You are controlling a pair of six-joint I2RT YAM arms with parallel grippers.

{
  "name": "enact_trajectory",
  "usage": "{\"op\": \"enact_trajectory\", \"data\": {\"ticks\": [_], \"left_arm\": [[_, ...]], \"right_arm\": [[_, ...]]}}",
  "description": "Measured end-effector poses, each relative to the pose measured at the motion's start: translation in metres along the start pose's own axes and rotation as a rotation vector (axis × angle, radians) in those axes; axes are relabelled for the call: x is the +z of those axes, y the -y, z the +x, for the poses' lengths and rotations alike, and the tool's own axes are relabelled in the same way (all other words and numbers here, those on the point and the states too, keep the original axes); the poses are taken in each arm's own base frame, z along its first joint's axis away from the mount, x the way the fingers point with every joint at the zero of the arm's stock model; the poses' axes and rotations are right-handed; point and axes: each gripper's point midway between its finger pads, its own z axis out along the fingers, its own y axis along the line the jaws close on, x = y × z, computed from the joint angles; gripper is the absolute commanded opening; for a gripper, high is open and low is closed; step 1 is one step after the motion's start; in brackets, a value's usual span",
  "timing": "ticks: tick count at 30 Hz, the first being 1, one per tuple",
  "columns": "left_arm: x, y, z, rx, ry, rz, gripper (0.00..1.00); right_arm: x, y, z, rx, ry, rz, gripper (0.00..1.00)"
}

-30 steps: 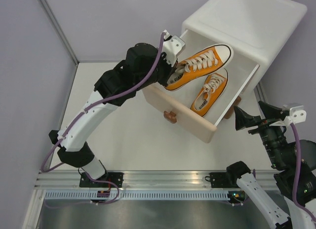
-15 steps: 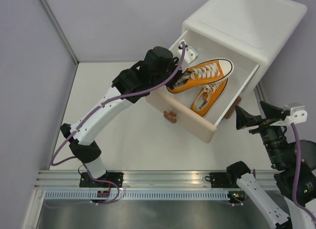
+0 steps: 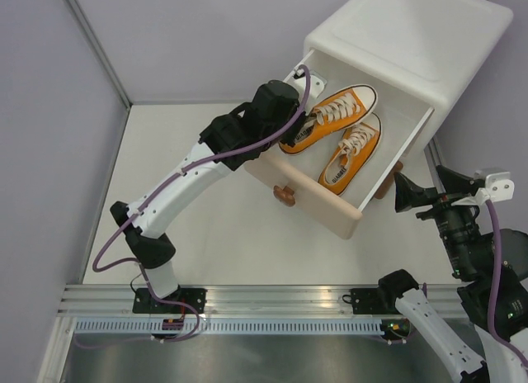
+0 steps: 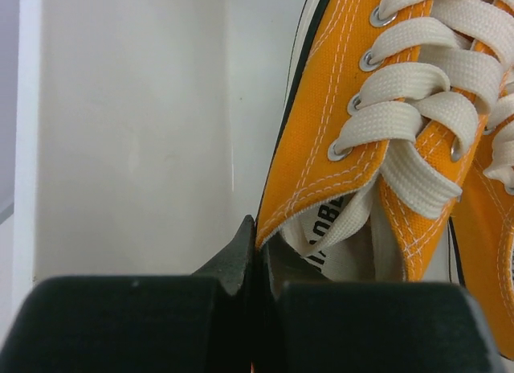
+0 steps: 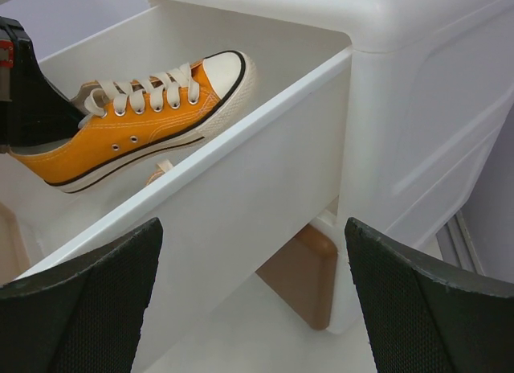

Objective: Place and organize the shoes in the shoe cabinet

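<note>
Stretches the left arm [image 3: 190, 181] long and diagonal across the table [image 3: 231, 234], wrist dipped into the pulled-out drawer [image 3: 318, 208] of the smooth, rounded white shoe cabinet [image 3: 412, 36]. Pinches the left claw [image 4: 256, 240] tight on the canvas heel collar of one orange sneaker [image 3: 332, 116], beside its mate [image 3: 353, 156]. Holds the right claw [image 5: 250, 228] wide, empty, high above the table beside the drawer wall.
</note>
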Motion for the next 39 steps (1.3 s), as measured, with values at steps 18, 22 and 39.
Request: {"op": "enact_trajectory", "data": {"ticks": [18,22,39], "left_arm": [[0.029,0.014,0.009,-0.129,-0.036,-0.109,0.02],[0.032,0.008,0.008,-0.153,-0.033,-0.152,0.02],[0.032,-0.003,0.016,-0.188,-0.043,-0.235,0.02]], "right_arm": [[0.082,-0.015,-0.057,0.033,0.075,0.043,0.98],[0.103,-0.015,-0.061,0.032,0.085,0.068,0.98],[0.137,-0.006,-0.079,0.042,0.170,0.164,0.98]]}}
